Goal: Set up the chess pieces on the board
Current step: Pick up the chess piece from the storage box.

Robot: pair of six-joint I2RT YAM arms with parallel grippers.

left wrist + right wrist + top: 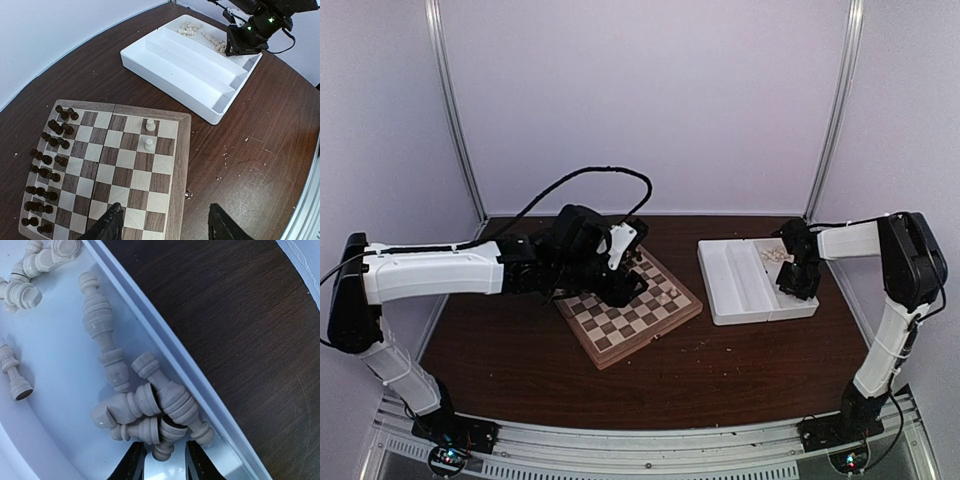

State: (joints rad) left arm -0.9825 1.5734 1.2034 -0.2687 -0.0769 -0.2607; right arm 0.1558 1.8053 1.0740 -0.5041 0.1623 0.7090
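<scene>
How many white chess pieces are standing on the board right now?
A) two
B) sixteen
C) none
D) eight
A: just two white pieces stand on the board, on squares next to each other, while the other white ones lie in the tray.

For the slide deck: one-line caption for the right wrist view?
Right fingers at a heap of cream chess pieces lying against the white tray's wall.
</scene>
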